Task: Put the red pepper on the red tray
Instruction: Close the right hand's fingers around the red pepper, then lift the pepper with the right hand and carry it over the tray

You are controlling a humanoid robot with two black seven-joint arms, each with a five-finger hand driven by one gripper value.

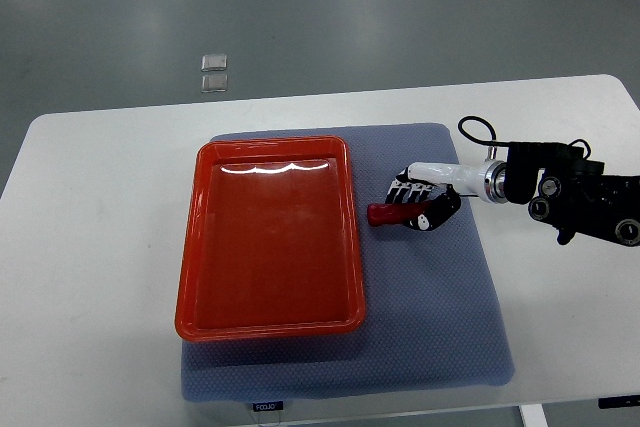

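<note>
My right hand's [420,199] fingers [404,190] are curled around the pepper [384,213], pinching it from above and from the near side, so only the pepper's left end shows red past the dark fingertips; the rest of it is hidden inside the grasp. I cannot tell from this steep view whether the pepper is resting on the mat or lifted just clear of it. Going down from the biggest thing: the white counter [90,247] fills most of the view, with rounded corners and grey floor [300,7] beyond its far edge. On the counter lies a blue-grey mat [440,307], roughly square, its near edge close to the counter's near edge. The red tray [270,237] sits on the left part of the mat, long side running away from me, its left rim reaching about to the mat's left edge; light glints along its far inner wall. My right arm [580,202] comes in from the right edge over the bare counter, black at the forearm with a looped cable on top, then a white wrist leading onto the mat. The hand and pepper are over the mat just to the right of the tray's right rim, near its far half, apart from the tray. Two small clear squares [214,72] lie on the floor past the counter.
</note>
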